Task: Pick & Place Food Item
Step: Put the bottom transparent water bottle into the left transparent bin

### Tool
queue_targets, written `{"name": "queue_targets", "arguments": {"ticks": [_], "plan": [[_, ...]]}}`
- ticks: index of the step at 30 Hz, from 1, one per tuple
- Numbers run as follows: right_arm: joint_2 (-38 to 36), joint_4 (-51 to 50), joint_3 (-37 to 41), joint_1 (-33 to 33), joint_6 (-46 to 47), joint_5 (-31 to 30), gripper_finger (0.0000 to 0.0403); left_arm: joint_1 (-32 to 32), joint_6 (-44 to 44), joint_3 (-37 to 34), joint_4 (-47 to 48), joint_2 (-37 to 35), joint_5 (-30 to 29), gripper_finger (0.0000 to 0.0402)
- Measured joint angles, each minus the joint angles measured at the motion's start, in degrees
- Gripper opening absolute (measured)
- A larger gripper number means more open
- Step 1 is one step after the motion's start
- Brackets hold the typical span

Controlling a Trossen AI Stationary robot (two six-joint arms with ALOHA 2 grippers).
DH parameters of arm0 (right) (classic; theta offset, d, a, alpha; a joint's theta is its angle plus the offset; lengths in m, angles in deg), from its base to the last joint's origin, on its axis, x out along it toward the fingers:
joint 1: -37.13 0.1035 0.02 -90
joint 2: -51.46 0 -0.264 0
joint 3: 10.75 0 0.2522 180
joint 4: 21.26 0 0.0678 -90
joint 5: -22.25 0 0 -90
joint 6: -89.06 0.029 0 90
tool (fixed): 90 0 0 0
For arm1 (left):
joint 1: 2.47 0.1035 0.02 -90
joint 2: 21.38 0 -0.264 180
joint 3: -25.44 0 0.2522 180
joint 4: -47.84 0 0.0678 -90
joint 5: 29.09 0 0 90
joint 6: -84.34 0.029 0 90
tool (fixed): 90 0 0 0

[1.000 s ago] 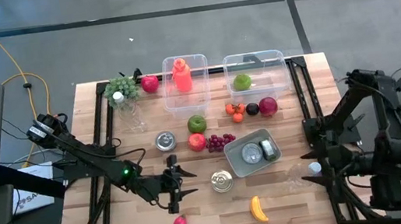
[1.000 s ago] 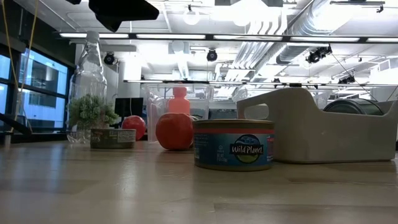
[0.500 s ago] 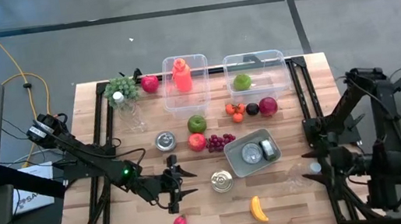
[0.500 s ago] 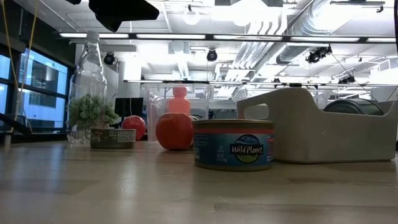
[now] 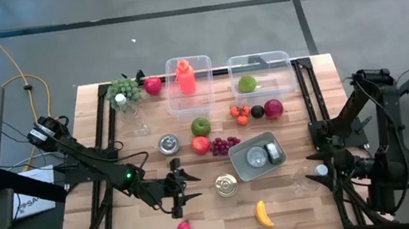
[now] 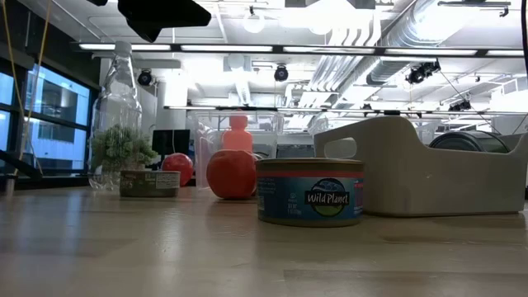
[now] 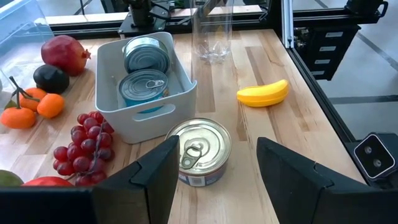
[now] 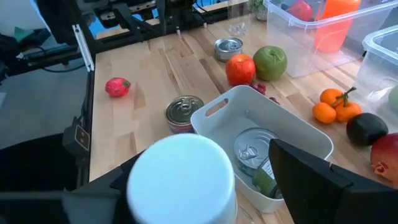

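Wooden tabletop is carrying scattered food; we are seeing the left gripper (image 5: 180,187) hovering with fingers parted and empty. The tuna can (image 5: 226,184) is sitting upright just beside it at three o'clock, squarely ahead between its fingers. The right gripper (image 5: 323,170) is open at a clear, white-capped bottle (image 8: 180,177).

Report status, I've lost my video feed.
Left gripper open, just short of tuna can. Right gripper at clear bottle, table's right edge. Nothing between left gripper and can.
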Motion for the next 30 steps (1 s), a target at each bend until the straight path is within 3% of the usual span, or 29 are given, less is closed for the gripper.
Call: {"name": "queue_targets", "arguments": {"ticks": [12,16,23,30], "plan": [[-0.02,0.06,0.57,0.17,2.42,2.16,0.0257,0.02,0.02,0.0,-0.04,0.0,0.0,0.0208],[-0.02,0.36,0.57,0.25,2.43,2.16,0.0224,0.02,0.02,0.0,-0.07,0.0,0.0,0.0208],[-0.07,0.73,0.55,0.25,2.1,2.97,0.0129,0.02,0.02,0.0,-0.13,0.0,-0.01,0.0208],[-0.09,3.69,0.55,0.25,-2.22,2.11,0.0132,0.02,0.04,0.0,-0.26,0.0,-0.02,0.0208]]}}
